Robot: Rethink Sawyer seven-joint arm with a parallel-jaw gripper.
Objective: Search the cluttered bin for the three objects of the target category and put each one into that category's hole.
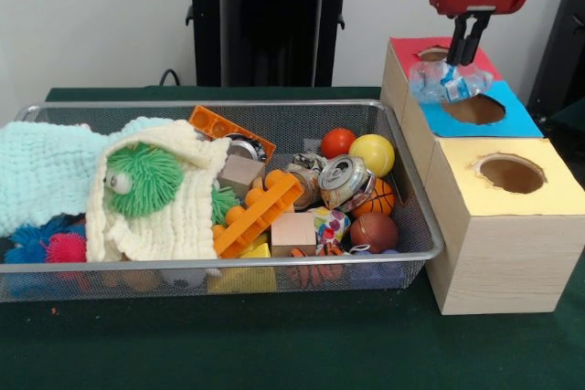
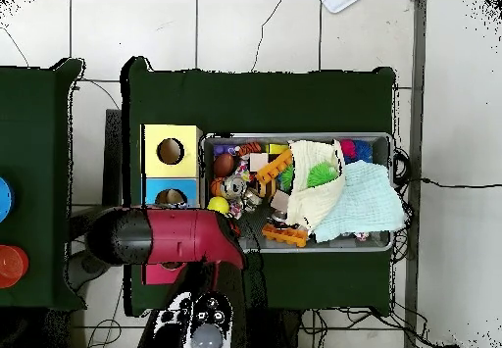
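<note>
Reading left to right: the bin [image 1: 402,191] fills the left and centre, one can [image 1: 345,180] lying among toys. Upper right, the gripper [image 1: 466,59] pinches a clear bottle [image 1: 448,82] near the blue hole [image 1: 473,110]; off-centre release risks jamming.

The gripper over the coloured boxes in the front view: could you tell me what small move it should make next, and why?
Probably a short shift toward the blue hole, taking the crumpled clear item along. The gripper sits right on that item, which it holds above the box top between the red hole and the blue one, in neither yet.
</note>
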